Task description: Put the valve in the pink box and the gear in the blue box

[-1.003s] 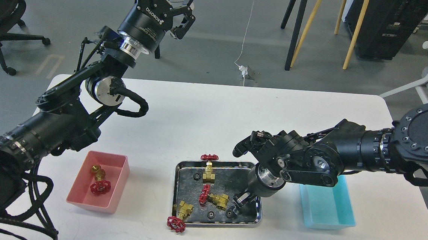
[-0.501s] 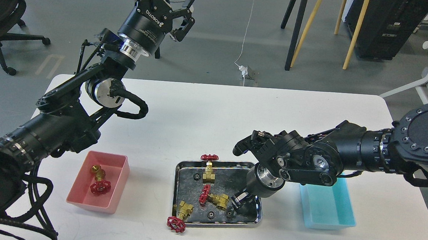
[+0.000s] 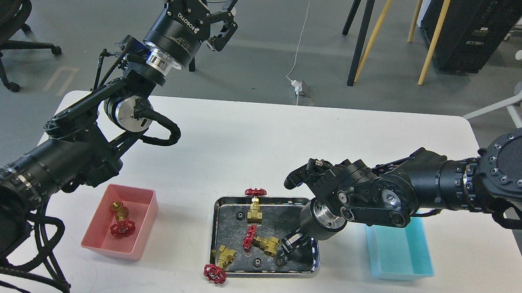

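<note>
Head view: valve (image 3: 121, 221) in pink box (image 3: 143, 235).

My right gripper (image 3: 287, 248) reached down into the steel tray (image 3: 310, 266), its tips at a gear (image 3: 280, 260). One valve (image 3: 120, 221) lay in the pink box (image 3: 98, 236). My left gripper (image 3: 211, 6) hung raised, fingers apart.

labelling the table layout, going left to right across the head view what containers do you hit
pink box → steel tray → blue box. The pink box holds one valve; the blue box looks empty.
</note>
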